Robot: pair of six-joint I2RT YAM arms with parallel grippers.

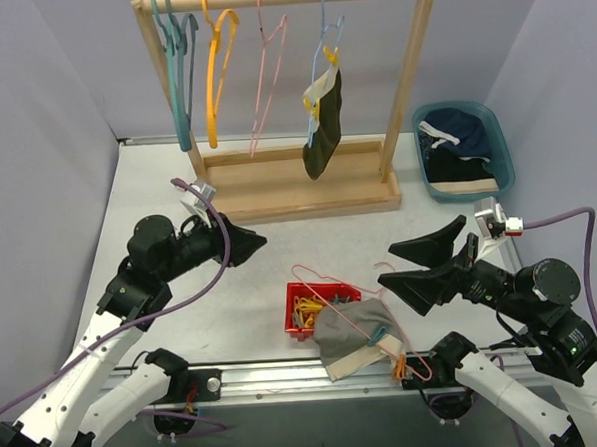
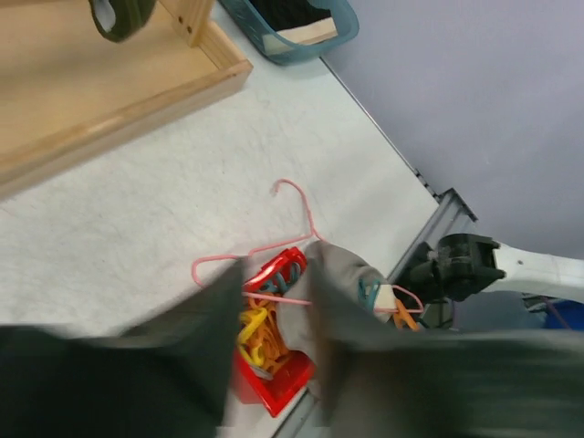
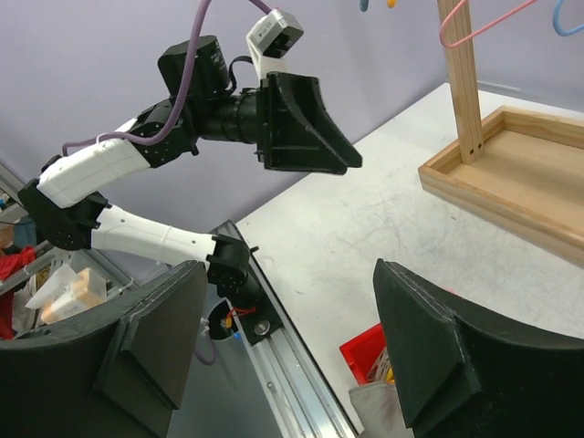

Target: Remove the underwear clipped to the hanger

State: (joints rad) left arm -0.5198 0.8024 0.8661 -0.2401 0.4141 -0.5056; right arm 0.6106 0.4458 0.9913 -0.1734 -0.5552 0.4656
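1. The right end effector (image 1: 389, 263) hangs above the near right part of the counter (image 1: 177, 190). Its jaws are spread wide and there is nothing between them.
2. The left end effector (image 1: 249, 243) hovers over the left half of the counter, pointing right. Its wrist view is blurred, but its fingers stand apart with only the scene below showing through the gap, so it looks empty too.
3. Between the two, at the counter's near edge, the grey-beige brief (image 1: 347, 339) lies crumpled on a pink hanger (image 2: 311, 219). It overlaps the near right corner of a red bin (image 1: 291, 309) of loose clips.
4. A teal clip (image 1: 380, 334) and an orange clip (image 1: 397, 371) sit at the brief's waistband. I can't tell from here whether they grip the cloth.
5. Further out, the dark olive brief (image 1: 323, 122) hangs from a blue hanger (image 1: 330, 27) on the wooden rack (image 1: 297, 189) along the far edge, with a yellow clip (image 1: 330, 58) at its top.
6. The navy brief (image 1: 464, 130) lies in the teal basket (image 1: 506, 163) at the far right corner.
7. To my eye, the job is midway. The navy brief is done, the grey-beige one is being worked on, and the olive one is untouched.
8. The next move likely needs one end effector to pin the pink hanger. The other would then pinch a clip or tug the cloth free, careful not to drag it off the near edge.
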